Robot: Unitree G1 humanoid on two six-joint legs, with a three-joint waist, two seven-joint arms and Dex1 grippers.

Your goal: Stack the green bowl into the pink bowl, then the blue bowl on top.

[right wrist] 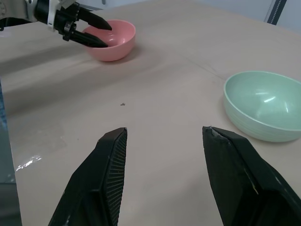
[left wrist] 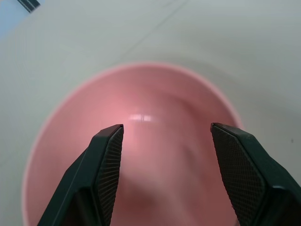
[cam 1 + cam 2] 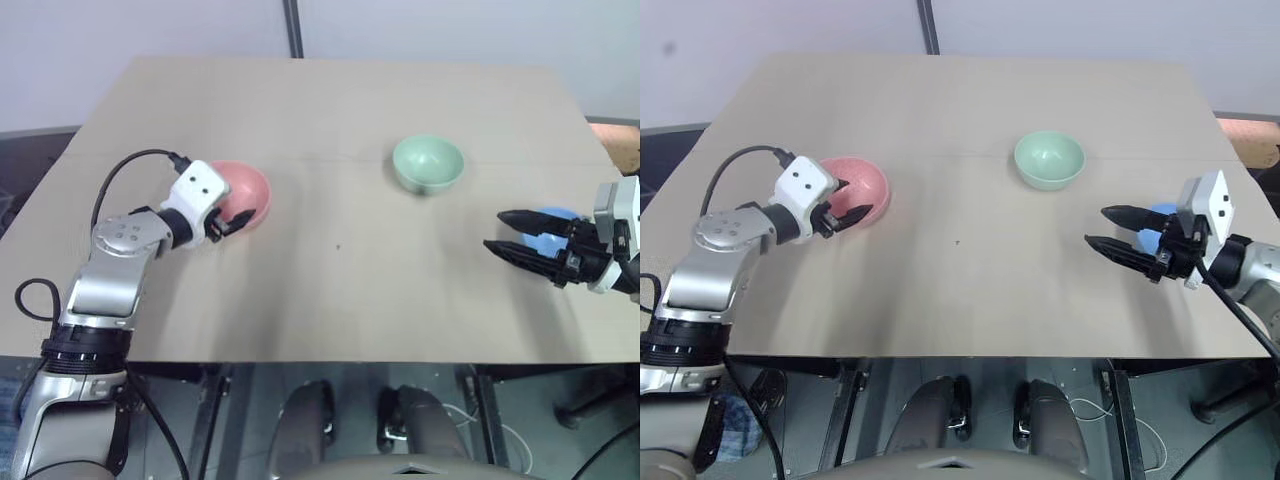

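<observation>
The green bowl (image 3: pixel 428 163) is looking light, stiff and smooth; its thin rim is offering the best hold. Both the left gripper (image 3: pixel 232 224) and the right gripper (image 3: pixel 512 236) are standing open, holding nothing.

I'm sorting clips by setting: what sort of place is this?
Probably a lab or test room, not a kitchen: a plain tan table against a bare wall, holding just the pink bowl, green bowl and blue bowl.

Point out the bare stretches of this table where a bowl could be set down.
Widest bare patch: the table middle and near edge, between the pink bowl and the right gripper. The far strip behind the green bowl is bare too. Crowded: the left gripper at the pink bowl, and the right gripper over the blue bowl.
</observation>
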